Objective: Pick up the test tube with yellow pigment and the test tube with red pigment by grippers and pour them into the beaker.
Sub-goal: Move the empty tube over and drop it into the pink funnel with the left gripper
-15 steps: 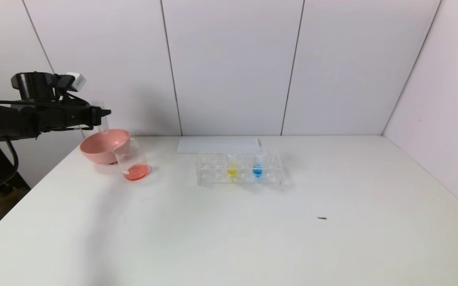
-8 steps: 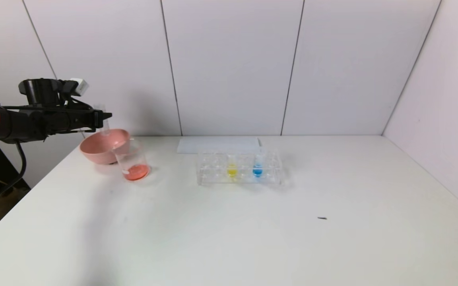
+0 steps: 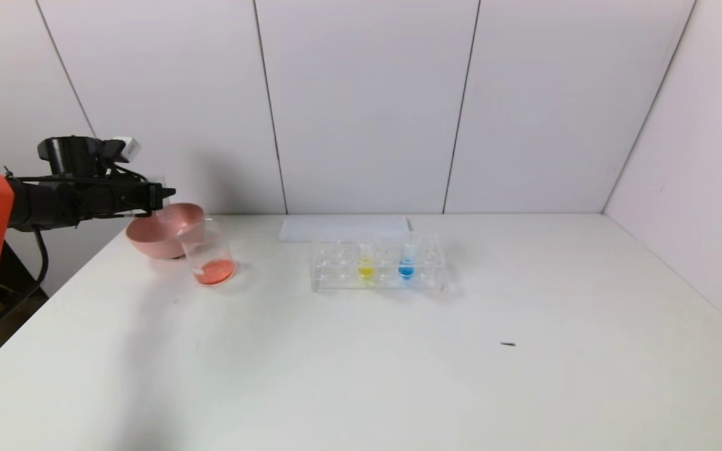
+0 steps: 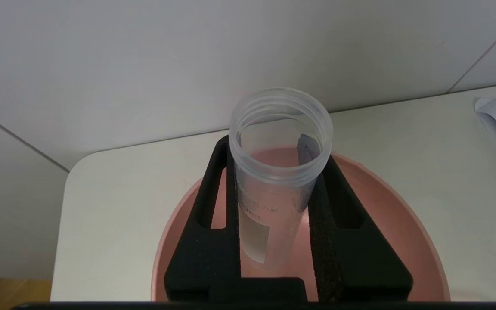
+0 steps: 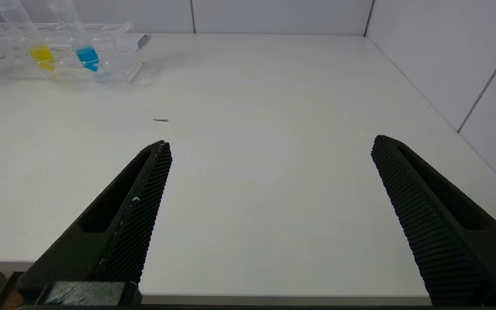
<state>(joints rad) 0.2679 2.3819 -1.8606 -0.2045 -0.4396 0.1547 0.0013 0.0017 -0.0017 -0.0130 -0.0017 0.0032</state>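
Left end effector (image 4: 276,241), clamped on the emptied test tube with red pigment (image 4: 274,172) above the pink bowl (image 3: 148,241) at the worktop's (image 3: 361,351) ten o'clock, could chip it if released from height.

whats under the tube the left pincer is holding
The pink bowl sits directly beneath the emptied tube clamped in the left pincer. The tube itself looks clear, with no red liquid left. The middle of the bowl's floor is hidden by the pincer and tube, but the rest of its inside looks empty.

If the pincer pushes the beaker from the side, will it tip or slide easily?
The beaker holds only a shallow red layer, so it is probably light and would slide. It is taller than wide, so a high push might tip it. Clear walls suggest it may be fragile.
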